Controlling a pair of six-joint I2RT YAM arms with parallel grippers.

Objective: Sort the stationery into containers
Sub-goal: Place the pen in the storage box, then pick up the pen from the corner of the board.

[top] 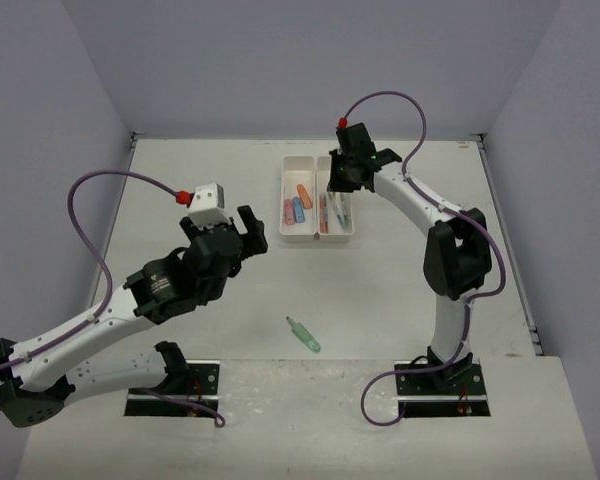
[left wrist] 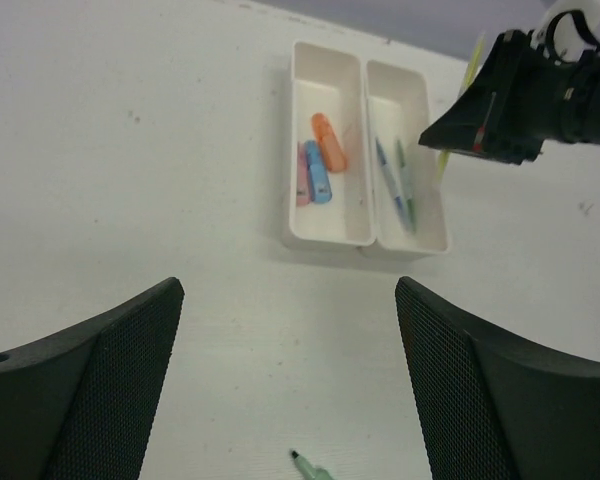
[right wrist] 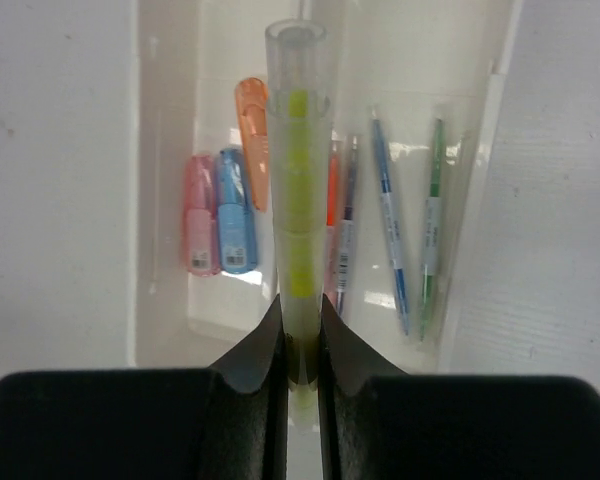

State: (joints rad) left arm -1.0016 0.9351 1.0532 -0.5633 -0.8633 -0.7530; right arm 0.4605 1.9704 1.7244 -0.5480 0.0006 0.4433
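I am clamping my right fingers (right wrist: 267, 340) on the yellow pen (right wrist: 298, 180), holding it above the white tray (left wrist: 325, 243) near the far edge of the desk (top: 200, 170). My left fingers (top: 248, 228) are standing wide apart, hovering over the desk's left half. A green piece (top: 303, 334) is lying toward the near edge, well apart from the tray.
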